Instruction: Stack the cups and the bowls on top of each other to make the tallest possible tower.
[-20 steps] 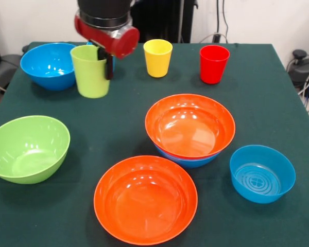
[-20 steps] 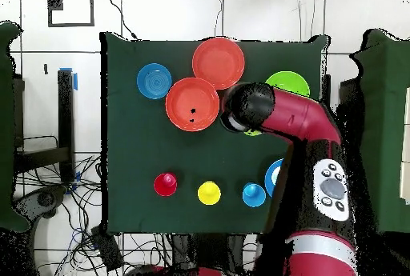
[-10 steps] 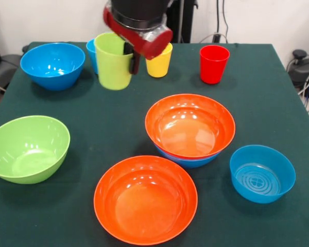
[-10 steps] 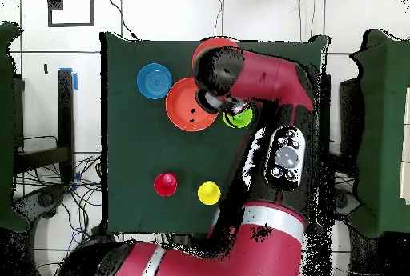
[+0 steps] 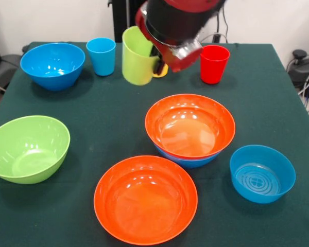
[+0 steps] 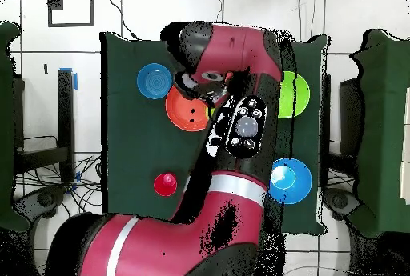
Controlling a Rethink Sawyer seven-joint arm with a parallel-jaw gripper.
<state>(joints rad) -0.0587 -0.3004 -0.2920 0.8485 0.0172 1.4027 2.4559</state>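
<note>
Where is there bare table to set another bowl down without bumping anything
Bare cloth lies between the green bowl and the stacked orange bowl, below the blue cup. Another patch is right of the red cup, above the small blue bowl. The front orange bowl crowds the stacked one.

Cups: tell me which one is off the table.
The lime green cup: it hangs tilted in the gripper, above the cloth. The blue cup and red cup stand upright on the table.
</note>
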